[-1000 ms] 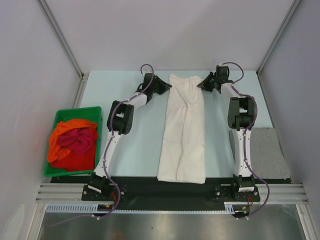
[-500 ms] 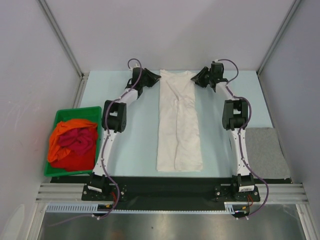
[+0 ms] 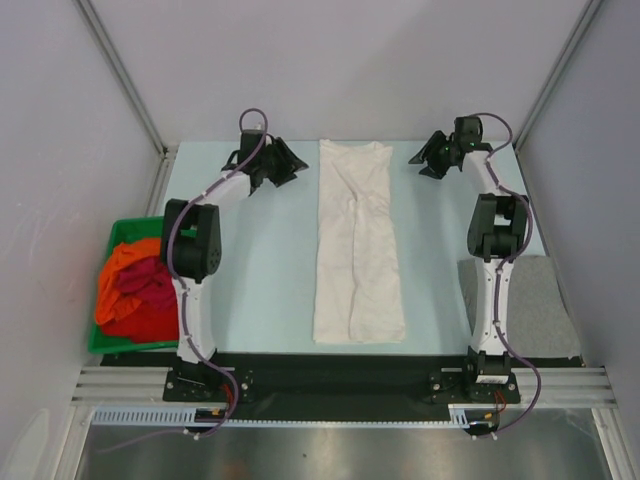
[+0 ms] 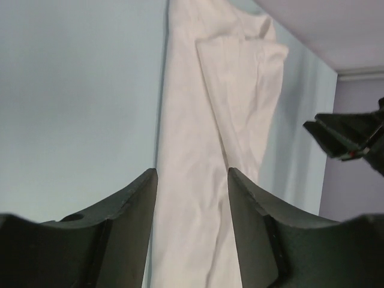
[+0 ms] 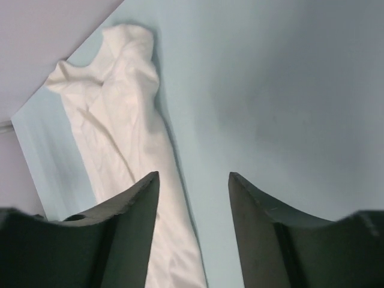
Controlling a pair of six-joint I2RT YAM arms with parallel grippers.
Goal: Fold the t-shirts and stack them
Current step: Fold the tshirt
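Pale blue table (image 3: 262, 285), grey walls (image 3: 330, 70); white t-shirt (image 3: 358, 240) lengthwise, centre.

The left arm (image 3: 190, 250) covers the right side of the green bin (image 3: 130, 226). The orange shirt (image 3: 118, 262) and dark red shirt (image 3: 145, 285) are bunched inside and hide whatever lies beneath them. The right arm (image 3: 488, 290) crosses the left edge of the grey shirt (image 3: 535, 300). In the left wrist view the white shirt (image 4: 216, 120) runs off the bottom edge between the left fingers (image 4: 129, 240), and the right fingers (image 4: 345, 133) are cut by the right edge. In the right wrist view the white shirt's near end also leaves the bottom edge.
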